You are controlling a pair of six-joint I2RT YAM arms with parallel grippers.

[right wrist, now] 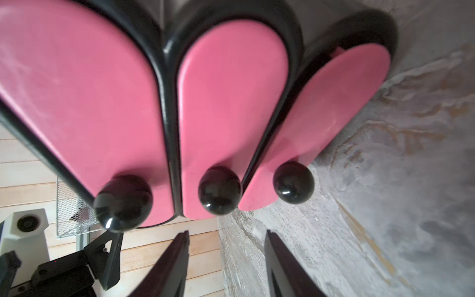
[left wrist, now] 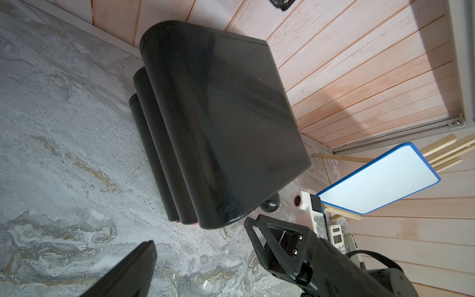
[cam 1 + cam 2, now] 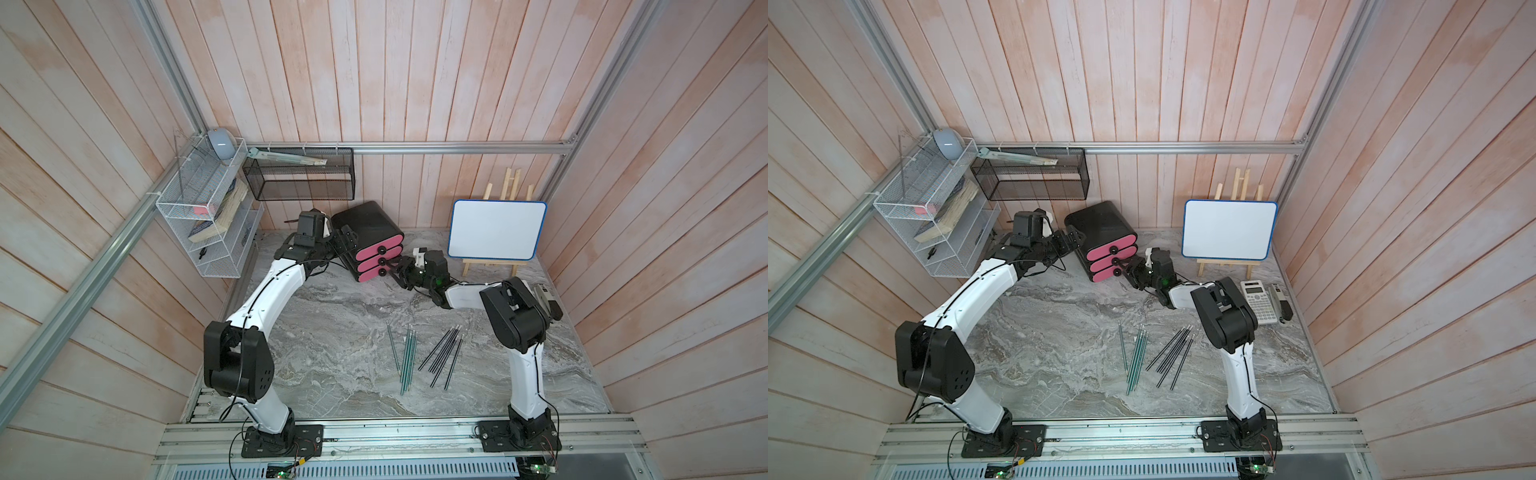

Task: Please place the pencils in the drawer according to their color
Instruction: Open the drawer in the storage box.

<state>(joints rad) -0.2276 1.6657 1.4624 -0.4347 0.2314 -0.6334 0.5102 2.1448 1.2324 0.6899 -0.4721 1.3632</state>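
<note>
The drawer cabinet (image 3: 368, 226) is black with three pink fronts and stands at the back of the table, seen in both top views (image 3: 1100, 224). My right gripper (image 1: 227, 236) is open and empty just in front of the middle knob (image 1: 219, 190). The lowest drawer front (image 1: 321, 110) sits slightly ajar. My left gripper (image 2: 200, 235) is open beside the cabinet's black side (image 2: 218, 123), holding nothing. Several teal-green pencils (image 3: 407, 357) and several black pencils (image 3: 442, 353) lie on the marble near the front, with one greyish pencil (image 3: 392, 347) to their left.
A whiteboard on a wooden easel (image 3: 496, 230) stands right of the cabinet. A black mesh basket (image 3: 299, 174) and a white wire shelf (image 3: 203, 216) hang on the back-left walls. A calculator (image 3: 1260, 301) lies behind my right arm.
</note>
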